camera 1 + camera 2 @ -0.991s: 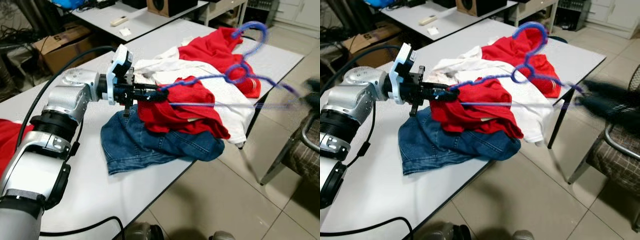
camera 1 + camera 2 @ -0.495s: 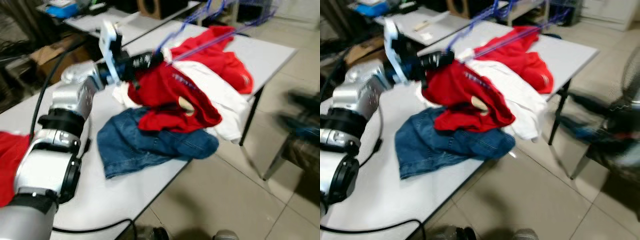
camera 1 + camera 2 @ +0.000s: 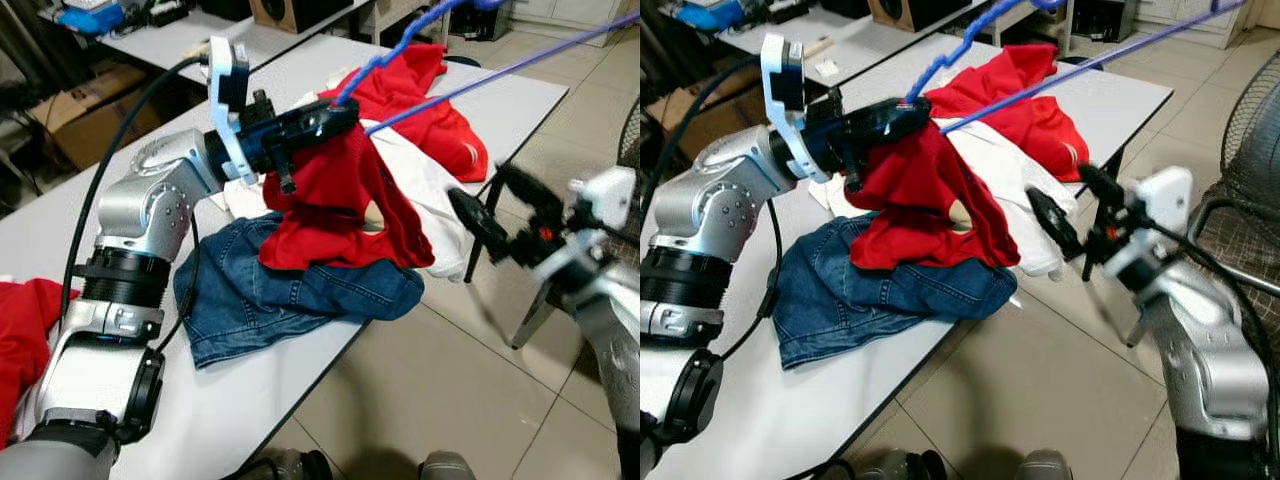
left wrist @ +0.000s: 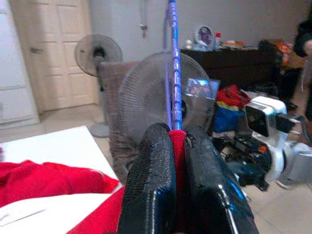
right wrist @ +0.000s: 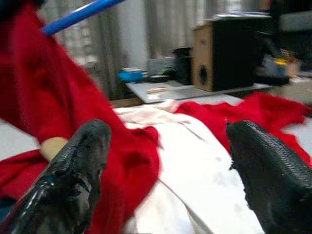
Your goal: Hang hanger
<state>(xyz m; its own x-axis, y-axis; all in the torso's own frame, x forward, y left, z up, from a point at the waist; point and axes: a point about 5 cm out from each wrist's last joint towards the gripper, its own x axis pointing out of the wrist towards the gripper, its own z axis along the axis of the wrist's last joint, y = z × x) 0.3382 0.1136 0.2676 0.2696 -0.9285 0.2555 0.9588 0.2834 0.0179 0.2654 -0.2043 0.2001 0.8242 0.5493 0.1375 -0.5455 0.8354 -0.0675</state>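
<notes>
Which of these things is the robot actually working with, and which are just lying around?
In use:
- blue hanger
- red garment draped on it
- left gripper, clamped on hanger and cloth
- right gripper, open, near the table edge

Lying about:
- jeans
- white garment
- another red garment
- fan
- speaker

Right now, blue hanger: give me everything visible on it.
The blue hanger is a thin frame that looks wire-like, with a wrapped or ribbed blue surface. It is raised above the table and runs up and away from the left gripper, which is shut on one end of it together with a fold of the red garment that drapes below. A straight bar and a bent upper arm are visible; the hook runs out of frame. The right gripper is open, apart from it.
</notes>
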